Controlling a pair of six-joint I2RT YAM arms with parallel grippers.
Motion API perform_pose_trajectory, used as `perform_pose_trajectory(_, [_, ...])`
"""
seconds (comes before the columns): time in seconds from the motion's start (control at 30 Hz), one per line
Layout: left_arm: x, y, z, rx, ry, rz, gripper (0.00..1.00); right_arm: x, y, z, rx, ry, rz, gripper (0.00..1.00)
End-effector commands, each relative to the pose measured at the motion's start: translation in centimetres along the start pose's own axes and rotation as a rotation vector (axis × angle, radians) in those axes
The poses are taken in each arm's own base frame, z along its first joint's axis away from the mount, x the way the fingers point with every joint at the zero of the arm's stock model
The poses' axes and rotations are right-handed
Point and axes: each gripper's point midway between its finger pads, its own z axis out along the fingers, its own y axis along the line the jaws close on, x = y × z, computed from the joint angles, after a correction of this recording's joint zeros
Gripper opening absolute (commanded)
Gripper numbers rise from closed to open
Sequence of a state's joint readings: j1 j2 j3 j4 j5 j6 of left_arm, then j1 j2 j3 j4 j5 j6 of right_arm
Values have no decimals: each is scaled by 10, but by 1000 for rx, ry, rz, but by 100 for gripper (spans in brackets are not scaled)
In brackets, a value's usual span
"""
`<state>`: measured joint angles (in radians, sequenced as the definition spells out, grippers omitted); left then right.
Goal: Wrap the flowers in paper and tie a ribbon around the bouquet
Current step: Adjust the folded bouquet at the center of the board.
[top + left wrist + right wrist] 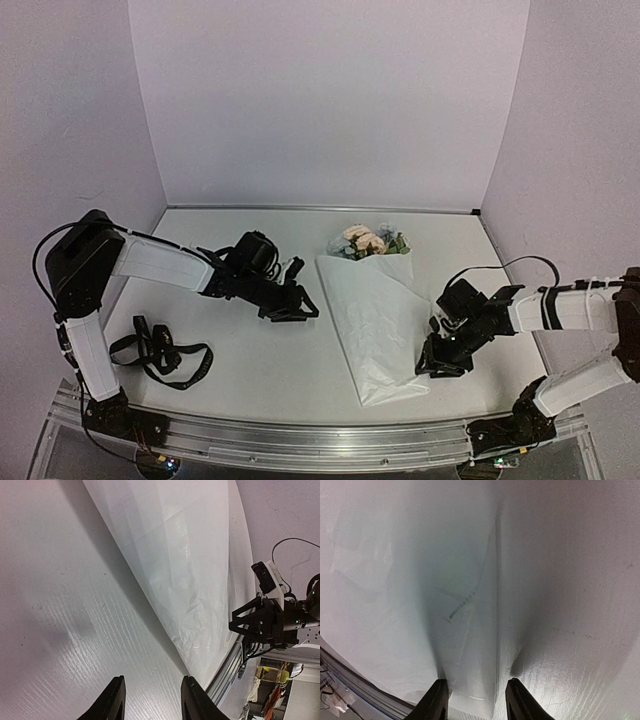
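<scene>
The bouquet lies on the table: a white paper (375,320) cone with peach and pale blue flowers (366,241) showing at its far, wide end. The black ribbon (160,352) lies looped on the table at the near left, away from both arms. My left gripper (300,308) hangs low just left of the cone; in its wrist view the left gripper (152,680) is open over bare table, with the paper (185,555) beyond. My right gripper (437,368) sits at the cone's near right edge. It is open, and the right gripper (476,682) straddles a flat fold of paper (420,605).
A metal rail (320,440) runs along the near table edge, close to the cone's narrow tip. Lilac walls close the table at the back and sides. The right gripper (250,622) shows in the left wrist view, past the paper.
</scene>
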<state>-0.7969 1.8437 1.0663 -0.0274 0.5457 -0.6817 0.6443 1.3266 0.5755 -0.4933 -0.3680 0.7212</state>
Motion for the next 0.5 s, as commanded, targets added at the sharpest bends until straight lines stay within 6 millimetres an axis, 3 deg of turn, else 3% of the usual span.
perform_pose_trajectory(0.0, [-19, -28, -20, 75, -95, 34, 40, -12, 6, 8, -30, -28, -5, 36])
perform_pose_trajectory(0.2, [-15, -25, -21, 68, -89, 29, 39, -28, 25, 19, -73, -25, 29, 19])
perform_pose_trajectory(0.47, [-20, -14, -31, -15, -121, 38, 40, -58, 51, 24, -94, -44, 36, 13])
